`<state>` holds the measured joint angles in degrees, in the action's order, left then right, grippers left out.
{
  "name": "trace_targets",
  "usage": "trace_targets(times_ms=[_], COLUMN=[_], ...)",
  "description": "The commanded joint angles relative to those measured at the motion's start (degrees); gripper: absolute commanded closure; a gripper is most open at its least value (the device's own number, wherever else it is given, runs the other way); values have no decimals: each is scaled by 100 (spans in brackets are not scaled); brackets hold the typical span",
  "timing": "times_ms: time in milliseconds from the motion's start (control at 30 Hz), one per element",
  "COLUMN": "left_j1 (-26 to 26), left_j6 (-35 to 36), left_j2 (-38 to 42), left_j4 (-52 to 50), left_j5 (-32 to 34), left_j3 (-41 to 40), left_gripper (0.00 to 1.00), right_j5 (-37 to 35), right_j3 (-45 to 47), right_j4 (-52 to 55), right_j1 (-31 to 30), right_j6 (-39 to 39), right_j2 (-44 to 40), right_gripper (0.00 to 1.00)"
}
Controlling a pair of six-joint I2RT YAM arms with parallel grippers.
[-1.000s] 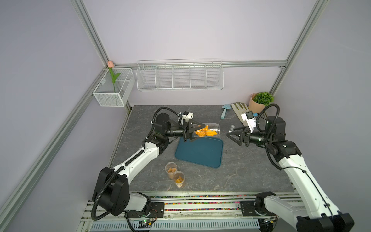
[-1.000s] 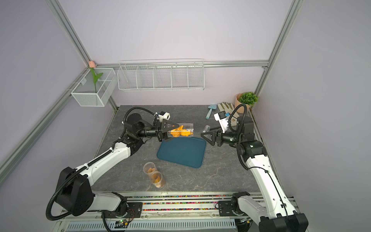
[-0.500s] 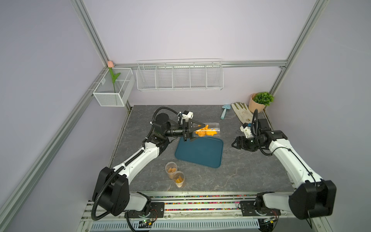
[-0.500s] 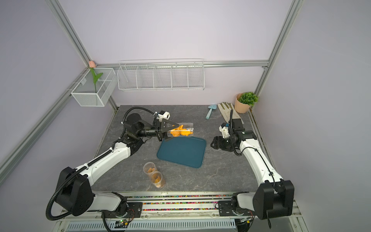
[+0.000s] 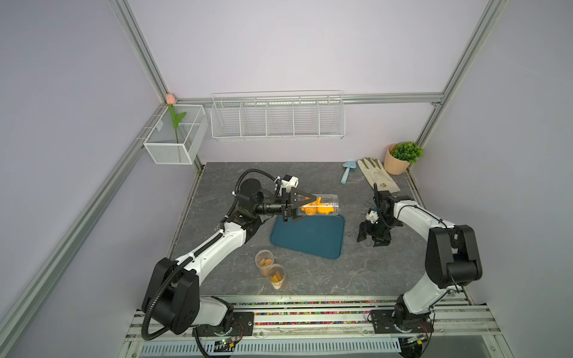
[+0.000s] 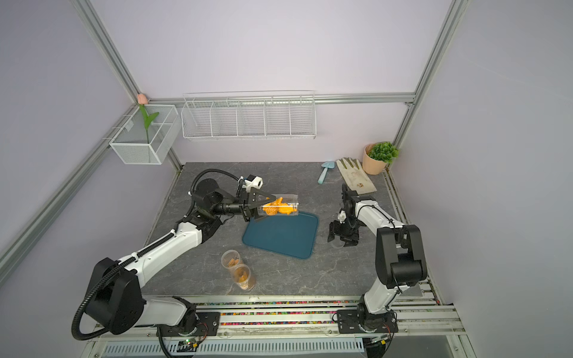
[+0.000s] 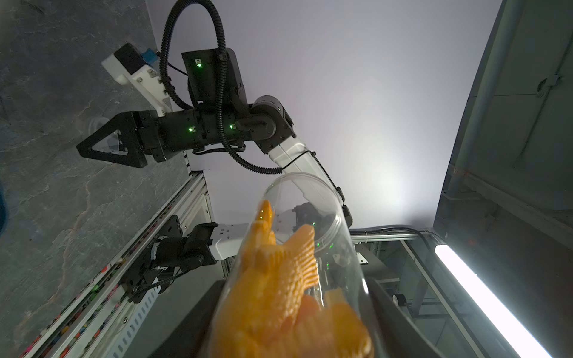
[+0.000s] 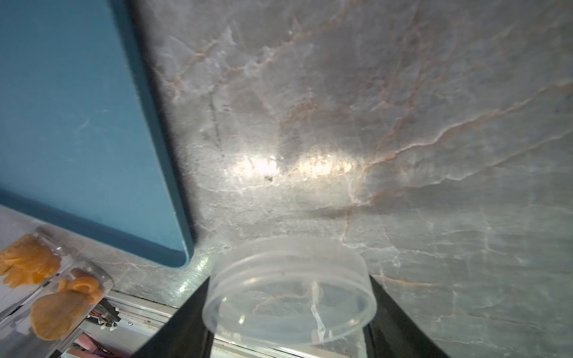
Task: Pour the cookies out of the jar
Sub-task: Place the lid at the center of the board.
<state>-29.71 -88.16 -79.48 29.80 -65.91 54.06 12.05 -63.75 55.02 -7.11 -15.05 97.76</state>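
My left gripper (image 5: 310, 207) (image 6: 269, 207) is shut on a clear jar (image 5: 324, 203) (image 6: 285, 201), held level above the far edge of the blue tray (image 5: 310, 240) (image 6: 279, 240). The jar's mouth is open and faces the right arm. Orange cookies (image 5: 314, 210) (image 6: 276, 208) lie inside it, seen close up as cookies (image 7: 279, 294) in the jar (image 7: 310, 198) in the left wrist view. My right gripper (image 5: 370, 243) (image 6: 341, 243) points down at the table right of the tray, shut on the clear lid (image 8: 290, 297) just above the stone top.
Two more clear jars (image 5: 264, 262) (image 5: 277, 276) with biscuits stand in front of the tray. A blue trowel (image 5: 347, 172), a glove (image 5: 376, 175) and a potted plant (image 5: 400, 158) are at the back right. Wire baskets (image 5: 277, 119) hang on the back wall.
The right arm has swung away from the jar, turned its gripper downward and lowered the lid to the table right of the tray. The left arm and jar have stayed put.
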Motion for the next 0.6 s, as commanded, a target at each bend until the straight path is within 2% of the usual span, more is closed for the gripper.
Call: trace_targets(times_ms=[0, 300, 567], left_j1=[-34, -29, -34], left_j6=[-122, -107, -104], left_j2=[230, 322, 426], left_j4=[324, 291, 271], left_j5=[-106, -100, -36], left_j3=[-81, -156, -253], left_gripper=[36, 36, 36], right_j5=[-144, -404, -389], right_j3=[-58, -33, -76], right_j4=[27, 108, 138], right_j1=[-1, -97, -150], right_j6=[-135, -124, -113], right_j2=[193, 665, 701], right_gripper=[29, 27, 11])
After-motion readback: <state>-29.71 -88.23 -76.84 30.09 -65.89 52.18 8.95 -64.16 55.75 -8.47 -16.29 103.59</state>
